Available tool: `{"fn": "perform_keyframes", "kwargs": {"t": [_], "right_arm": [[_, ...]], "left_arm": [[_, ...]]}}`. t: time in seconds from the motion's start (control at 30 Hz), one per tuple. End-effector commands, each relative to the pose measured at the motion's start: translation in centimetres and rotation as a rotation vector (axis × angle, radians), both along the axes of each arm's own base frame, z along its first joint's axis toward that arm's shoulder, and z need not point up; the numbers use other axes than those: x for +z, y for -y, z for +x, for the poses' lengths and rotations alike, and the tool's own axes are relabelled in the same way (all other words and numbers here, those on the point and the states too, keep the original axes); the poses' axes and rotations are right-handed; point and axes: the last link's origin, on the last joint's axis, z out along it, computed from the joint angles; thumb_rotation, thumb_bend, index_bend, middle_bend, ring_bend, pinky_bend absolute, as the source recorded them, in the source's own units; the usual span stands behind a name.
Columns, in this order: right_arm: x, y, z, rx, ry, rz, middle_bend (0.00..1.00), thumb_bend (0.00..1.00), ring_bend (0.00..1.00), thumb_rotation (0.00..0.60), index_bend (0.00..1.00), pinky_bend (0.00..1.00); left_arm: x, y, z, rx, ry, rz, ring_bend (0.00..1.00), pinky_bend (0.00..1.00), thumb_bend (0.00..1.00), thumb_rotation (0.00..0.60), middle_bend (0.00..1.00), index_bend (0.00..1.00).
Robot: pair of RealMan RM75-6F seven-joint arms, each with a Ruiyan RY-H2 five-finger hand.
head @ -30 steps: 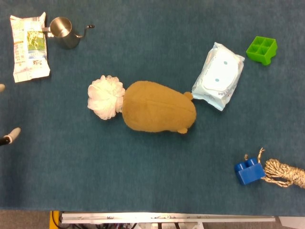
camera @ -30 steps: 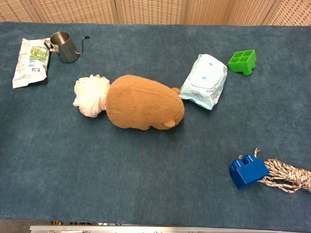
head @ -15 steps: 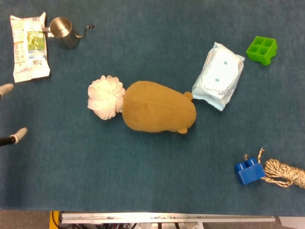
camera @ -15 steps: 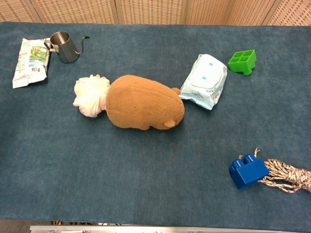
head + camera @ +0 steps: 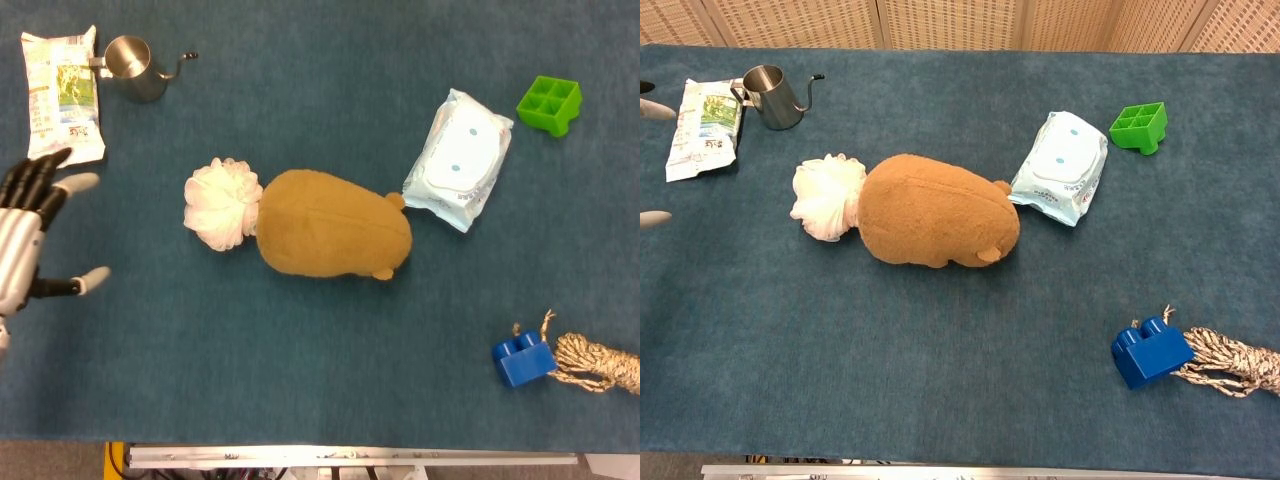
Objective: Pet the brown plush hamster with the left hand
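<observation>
Plainly the approach is the step in hand: the table (image 5: 300, 380) carries the brown plush hamster (image 5: 330, 225) near its middle, untouched, with the left hand (image 5: 30, 240) well apart from it at the left edge. That hand holds nothing, its fingers spread wide; the chest view catches only fingertips (image 5: 654, 219) at its border. The right hand appears in neither view. Next, I judge, the left hand must travel rightward across bare cloth and come down flat on the hamster's back. Room is good along that line. A wipes pack (image 5: 458, 160) touches the hamster's far end, and the white bath pouf (image 5: 222, 203) presses against its near end, so the hand should pass over the pouf. A snack packet (image 5: 62, 95) and a small steel kettle (image 5: 130, 68) lie off the path.
</observation>
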Motion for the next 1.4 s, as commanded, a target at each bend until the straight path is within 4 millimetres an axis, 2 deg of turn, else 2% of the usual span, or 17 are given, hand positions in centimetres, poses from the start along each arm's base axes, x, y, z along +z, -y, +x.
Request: {"fn": "perform_keyframes", "kwargs": {"t": [0.03,0.37,0.57,0.63,0.7,0.8,0.9,1.1,1.4], "right_arm": [[0.0,0.0,0.0,-0.005,-0.001,0.002,0.35,0.09,0.18,0.600,0.25,0.17],[0.0,-0.2,0.0,-0.014,-0.005,-0.006,0.35,0.09,0.18,0.600,0.25,0.17],[0.0,-0.3,-0.2,-0.026,-0.006,-0.005,0.35,0.09,0.18,0.600,0.25,0.17],[0.0,-0.3,-0.2,-0.029,-0.007,-0.003,0.35,0.09,0.18,0.600,0.25,0.17],[0.0,-0.3,-0.3,-0.030,-0.007,-0.003,0.35,0.09,0.18,0.600,0.25,0.17],[0.0,-0.3,-0.4,-0.037,-0.008,-0.005,0.35,0.09,0.18,0.600,0.25,0.17],[0.1,-0.4,-0.5,-0.041,-0.009,-0.006,0.35,0.09,0.18,0.600,0.25,0.17],[0.0,-0.4,-0.6,-0.045,-0.009,-0.001,0.35,0.09,0.18,0.600,0.25,0.17],[0.1,-0.6,-0.8,-0.055,-0.012,-0.006,0.35,0.09,0.18,0.600,0.25,0.17]], "left_arm": [[-1.5,-0.9,0.8,-0.048,0.049,-0.073,0.06,0.00,0.10,0.600,0.07,0.18],[-5.5,-3.6,3.4,-0.147,0.180,-0.230,0.06,0.00,0.10,0.600,0.07,0.11],[-8.1,-5.1,4.7,-0.203,0.203,-0.288,0.06,0.00,0.09,0.589,0.07,0.08],[-8.8,-5.4,5.0,-0.209,0.217,-0.308,0.06,0.00,0.07,0.515,0.07,0.07],[-9.1,-5.6,5.1,-0.212,0.224,-0.314,0.05,0.00,0.05,0.384,0.07,0.06],[-10.6,-6.3,5.8,-0.216,0.258,-0.348,0.04,0.00,0.03,0.214,0.05,0.04],[-11.5,-6.8,6.3,-0.218,0.280,-0.369,0.02,0.00,0.03,0.104,0.04,0.01],[-13.2,-7.5,7.6,-0.226,0.332,-0.368,0.01,0.00,0.02,0.014,0.03,0.00],[-15.9,-8.2,8.8,-0.265,0.289,-0.303,0.01,0.00,0.02,0.009,0.02,0.00]]}}
